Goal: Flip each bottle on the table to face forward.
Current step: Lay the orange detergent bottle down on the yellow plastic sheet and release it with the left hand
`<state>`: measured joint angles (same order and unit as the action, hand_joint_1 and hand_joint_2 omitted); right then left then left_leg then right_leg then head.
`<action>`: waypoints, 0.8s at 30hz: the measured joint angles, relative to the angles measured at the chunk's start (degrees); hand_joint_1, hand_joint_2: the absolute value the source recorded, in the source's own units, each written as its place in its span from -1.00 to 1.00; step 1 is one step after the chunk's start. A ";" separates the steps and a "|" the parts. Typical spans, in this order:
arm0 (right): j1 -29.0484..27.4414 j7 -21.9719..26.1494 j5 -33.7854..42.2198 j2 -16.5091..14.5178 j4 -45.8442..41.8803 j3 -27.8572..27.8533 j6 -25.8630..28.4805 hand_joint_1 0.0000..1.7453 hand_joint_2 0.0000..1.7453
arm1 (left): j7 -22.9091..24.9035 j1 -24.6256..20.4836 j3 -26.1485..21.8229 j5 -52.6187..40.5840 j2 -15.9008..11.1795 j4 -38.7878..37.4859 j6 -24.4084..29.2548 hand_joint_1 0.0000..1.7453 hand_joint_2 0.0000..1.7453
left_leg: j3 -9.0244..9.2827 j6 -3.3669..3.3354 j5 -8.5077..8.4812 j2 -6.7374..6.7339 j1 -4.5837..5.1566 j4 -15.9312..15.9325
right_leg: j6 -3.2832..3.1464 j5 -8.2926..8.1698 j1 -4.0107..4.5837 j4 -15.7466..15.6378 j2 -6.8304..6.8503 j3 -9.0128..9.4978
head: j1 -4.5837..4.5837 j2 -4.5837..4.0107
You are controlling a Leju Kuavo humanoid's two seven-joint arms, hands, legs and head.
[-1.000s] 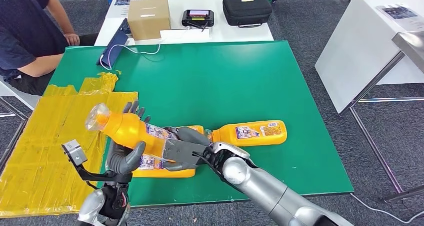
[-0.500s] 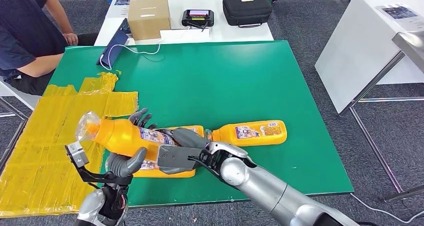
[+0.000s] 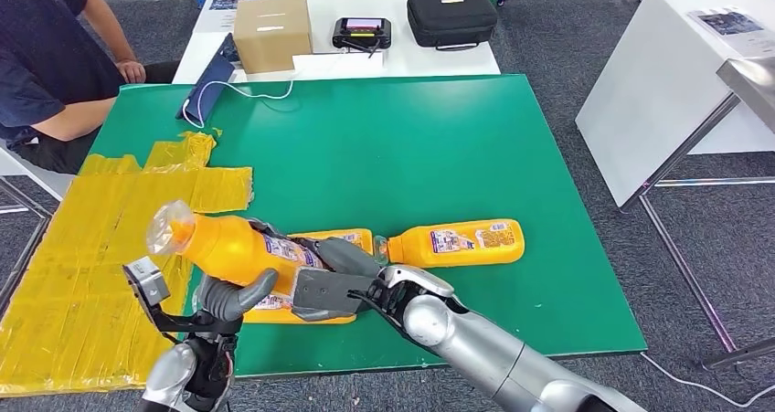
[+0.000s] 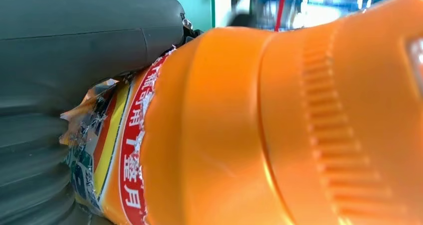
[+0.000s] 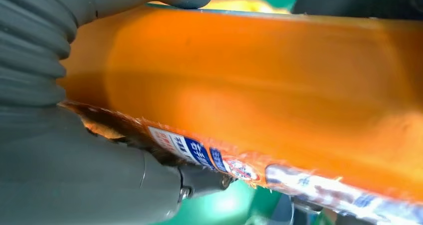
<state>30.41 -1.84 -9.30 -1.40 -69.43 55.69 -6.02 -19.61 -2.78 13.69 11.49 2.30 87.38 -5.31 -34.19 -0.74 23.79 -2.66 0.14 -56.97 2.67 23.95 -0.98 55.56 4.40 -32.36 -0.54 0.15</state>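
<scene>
Green table [image 3: 411, 147] on grey carpet; yellow sheeting [image 3: 82, 248] covers its near-left corner. The left hand [image 3: 233, 293] grasps and the right hand [image 3: 334, 279] is releasing one orange bottle [image 3: 228, 243], raised over the near edge. Three further bottles [image 3: 457, 241] lie flat nearby. A white table [image 3: 366, 65] adjoins the far edge.

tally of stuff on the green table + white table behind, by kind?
Orange bottles: 4 (held bottle, two bottles beneath it, bottle lying right)
Cardboard box: 1
Black case: 1
Handheld controller: 1
Yellow sheet: 1
Total: 8
</scene>
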 joint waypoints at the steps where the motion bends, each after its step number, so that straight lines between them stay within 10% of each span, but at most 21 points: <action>1: -0.69 0.17 -1.11 -0.07 -0.08 -0.46 1.33 -1.00 1.00 | -0.12 -0.02 -0.01 -3.47 -0.14 0.41 2.59 1.00 1.00 | 0.00 0.00 0.00 0.00 0.00 0.00 | 0.00 0.00 0.00 0.00 0.00 0.00 | -0.01 0.00; 10: -7.72 0.75 -9.31 0.74 -2.40 -5.25 4.14 -1.00 1.00 | 9.66 -5.98 -3.66 -59.07 -5.12 -0.31 31.12 1.00 1.00 | 0.00 0.05 -0.06 0.00 -0.05 0.00 | -0.05 -0.03 0.04 0.04 -0.01 -0.03 | 0.00 0.00; 24: -8.74 -0.23 -13.18 0.20 -2.42 -5.13 2.14 -1.00 1.00 | 16.31 -11.94 -4.68 -77.41 -9.05 -9.35 33.84 1.00 1.00 | -0.02 0.05 -0.08 -0.07 -0.04 0.00 | -0.18 -0.12 0.04 0.05 -0.03 -0.09 | -0.02 0.00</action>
<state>21.68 -2.07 -22.49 -1.21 -71.85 50.56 -3.88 -3.30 -14.72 9.01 -65.92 -6.75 78.03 28.53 -34.22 -0.69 23.72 -2.74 0.10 -56.97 2.48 23.83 -0.94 55.60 4.37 -32.45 -0.56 0.15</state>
